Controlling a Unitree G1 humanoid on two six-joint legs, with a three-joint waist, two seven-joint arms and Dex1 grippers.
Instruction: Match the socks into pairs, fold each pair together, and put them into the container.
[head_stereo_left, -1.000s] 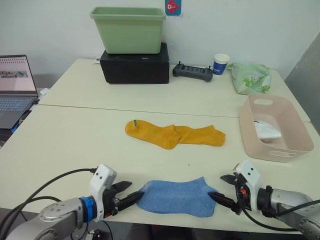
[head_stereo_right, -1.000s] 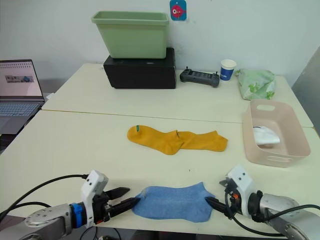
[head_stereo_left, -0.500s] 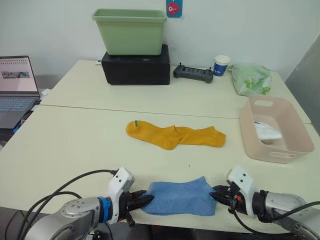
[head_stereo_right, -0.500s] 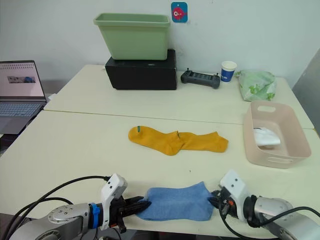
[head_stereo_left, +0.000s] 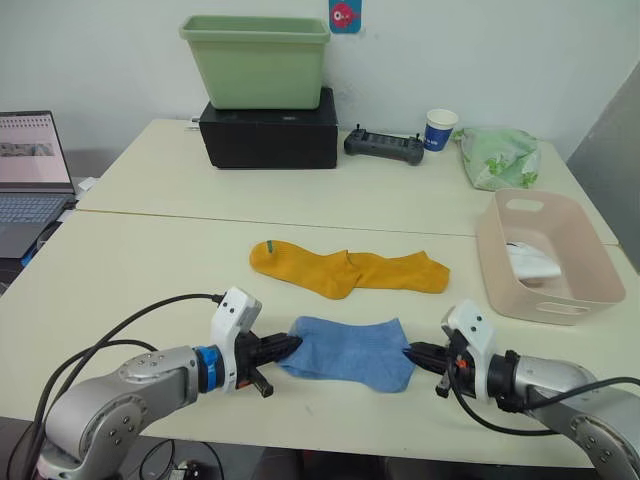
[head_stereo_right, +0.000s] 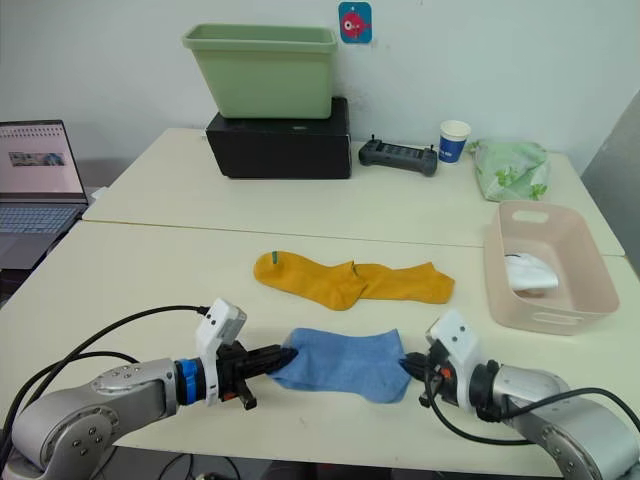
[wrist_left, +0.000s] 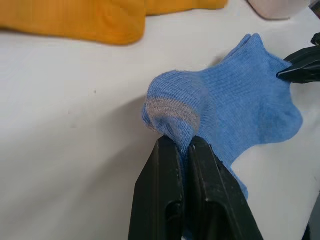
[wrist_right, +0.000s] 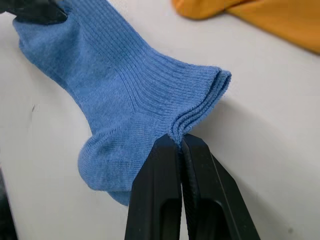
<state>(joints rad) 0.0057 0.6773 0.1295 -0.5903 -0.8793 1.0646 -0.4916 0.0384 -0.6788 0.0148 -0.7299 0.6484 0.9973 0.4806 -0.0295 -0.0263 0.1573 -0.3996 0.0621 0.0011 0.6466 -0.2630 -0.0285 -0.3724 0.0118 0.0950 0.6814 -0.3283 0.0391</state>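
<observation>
On the near table edge, the left gripper (head_stereo_left: 283, 347) pinches the toe end and the right gripper (head_stereo_left: 416, 353) pinches the cuff of the stacked light blue socks (head_stereo_left: 347, 351), still unfolded. The mustard-yellow socks (head_stereo_left: 345, 271) lie just beyond, untouched. White socks (head_stereo_left: 533, 262) already rest in the pink container (head_stereo_left: 545, 303).

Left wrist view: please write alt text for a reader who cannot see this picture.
The left gripper has its two black fingers shut on the grey-banded toe end of a light blue sock pair lying on a pale table. The right gripper's black fingertips touch the pair's far end, and mustard-yellow socks lie beyond.
</observation>
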